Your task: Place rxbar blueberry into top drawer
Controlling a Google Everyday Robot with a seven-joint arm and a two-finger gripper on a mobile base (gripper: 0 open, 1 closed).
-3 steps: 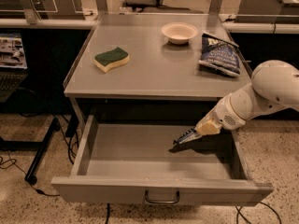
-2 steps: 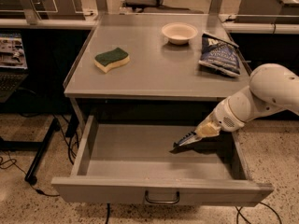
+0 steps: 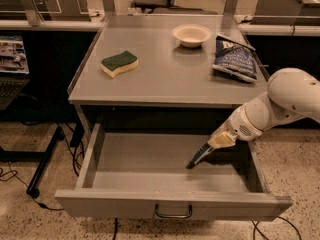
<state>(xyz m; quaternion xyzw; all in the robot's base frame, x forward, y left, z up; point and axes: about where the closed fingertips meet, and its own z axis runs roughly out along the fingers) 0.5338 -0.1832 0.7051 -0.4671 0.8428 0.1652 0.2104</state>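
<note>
The top drawer (image 3: 125, 156) is pulled wide open below the grey table, its curved handle (image 3: 173, 212) at the front centre. My gripper (image 3: 214, 143) reaches down into the right half of the drawer from the white arm (image 3: 280, 104). It is opening to let go of the rxbar blueberry (image 3: 196, 159), a small dark blue bar. The bar hangs slanted down to the left, with its lower end at or just above the drawer floor.
On the table top (image 3: 165, 79) lie a green and yellow sponge (image 3: 119, 63), a white bowl (image 3: 191, 34) and a crinkled blue chip bag (image 3: 235, 58). A black stand leg and cables (image 3: 45, 159) are on the floor at the left.
The gripper with the bar has sunk slightly lower into the drawer, edged a little to the right and opened. Nothing else has moved.
</note>
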